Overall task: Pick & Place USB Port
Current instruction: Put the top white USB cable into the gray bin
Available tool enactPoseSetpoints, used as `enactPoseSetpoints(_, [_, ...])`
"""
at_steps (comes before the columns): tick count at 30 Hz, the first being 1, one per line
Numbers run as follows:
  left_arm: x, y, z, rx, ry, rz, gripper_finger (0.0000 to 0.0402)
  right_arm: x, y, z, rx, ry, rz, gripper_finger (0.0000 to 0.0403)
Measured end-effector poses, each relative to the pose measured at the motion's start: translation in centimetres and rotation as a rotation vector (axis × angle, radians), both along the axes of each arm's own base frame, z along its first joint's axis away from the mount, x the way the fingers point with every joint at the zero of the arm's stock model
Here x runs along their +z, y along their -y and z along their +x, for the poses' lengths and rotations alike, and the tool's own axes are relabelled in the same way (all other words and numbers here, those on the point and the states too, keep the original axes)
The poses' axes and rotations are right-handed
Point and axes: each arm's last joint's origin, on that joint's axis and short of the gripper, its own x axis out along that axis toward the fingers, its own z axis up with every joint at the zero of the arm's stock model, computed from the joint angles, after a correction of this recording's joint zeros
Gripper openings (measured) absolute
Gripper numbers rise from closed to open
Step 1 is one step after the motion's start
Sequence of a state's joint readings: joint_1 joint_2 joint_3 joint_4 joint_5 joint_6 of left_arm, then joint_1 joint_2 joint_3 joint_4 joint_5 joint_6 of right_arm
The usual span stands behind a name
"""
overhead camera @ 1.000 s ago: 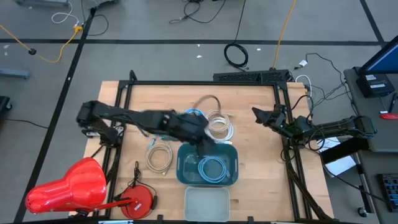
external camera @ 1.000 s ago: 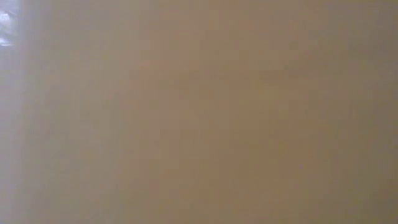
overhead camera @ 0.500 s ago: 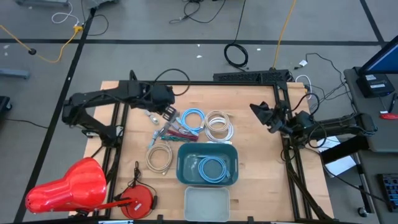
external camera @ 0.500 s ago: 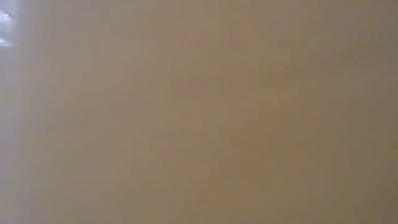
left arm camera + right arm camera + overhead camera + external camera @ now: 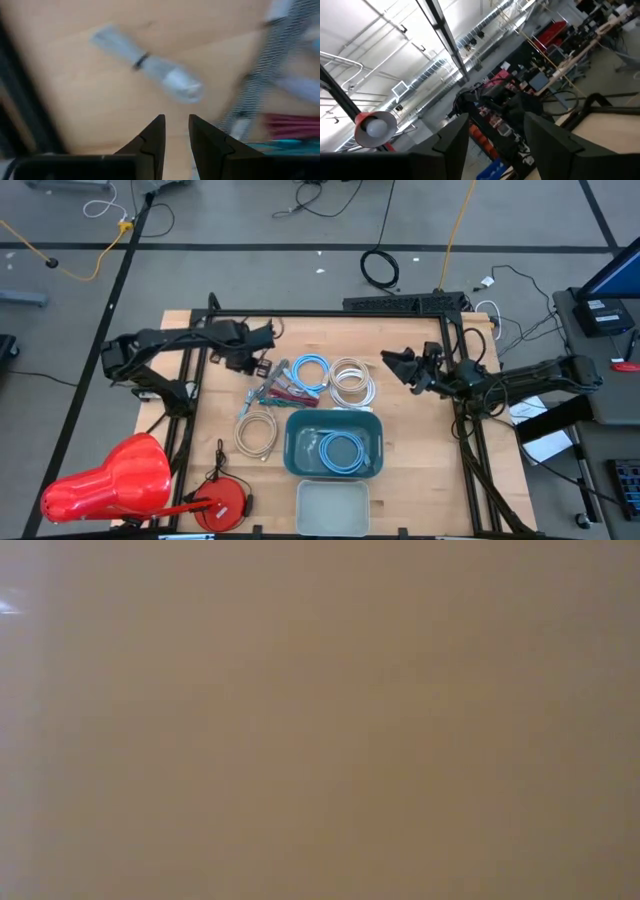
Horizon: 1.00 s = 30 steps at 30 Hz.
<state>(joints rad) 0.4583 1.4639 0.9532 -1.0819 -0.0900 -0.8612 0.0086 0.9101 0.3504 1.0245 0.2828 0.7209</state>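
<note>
On the wooden table (image 5: 410,440) lie four loose cable coils: one blue coil (image 5: 311,370), one white coil (image 5: 352,379) and two beige coils (image 5: 257,432). A fifth coil (image 5: 342,450), light blue, lies inside the single teal bin (image 5: 300,442). There is one pale tray (image 5: 332,506), one small clear bag (image 5: 246,368) and one bundle of red and grey cables (image 5: 280,387). Two robot arms reach over the table.

Teal bin (image 5: 300,442) holds a light-blue cable coil (image 5: 343,450); white coil (image 5: 352,377) on pale wood table (image 5: 410,450) (a red lamp (image 5: 110,478) beside it).
</note>
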Motion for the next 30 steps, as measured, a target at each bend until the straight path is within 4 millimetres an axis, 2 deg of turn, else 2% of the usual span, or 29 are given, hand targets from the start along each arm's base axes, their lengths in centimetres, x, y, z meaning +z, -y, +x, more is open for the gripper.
enactPoseSetpoints(5, [-1.0,-0.1,-0.8,0.126,-0.013,0.009,0.0088,0.2,-0.1,-0.1,0.026,0.014,-0.008,0.0186])
enactPoseSetpoints(14, [-2.3,-1.1,-0.8,0.318,0.090,0.076,0.0088,0.4,0.3,-0.4,0.008,0.032,0.002,0.0187])
enactPoseSetpoints(22, [-2.9,-2.6,-2.2,0.416,0.082,0.054,0.0090,0.4,0.0,-0.3,0.124,0.026,-0.045,0.0183])
enactPoseSetpoints(25, [-3.2,-2.9,-2.4,0.445,0.093,0.046,0.0111,0.3,-0.1,-0.2,0.153,0.019,-0.044,0.0185])
enactPoseSetpoints(30, [-3.6,-3.2,-2.9,0.479,0.091,0.043,0.0176,0.4,-0.2,-0.2,0.161,0.019,-0.046,0.0187])
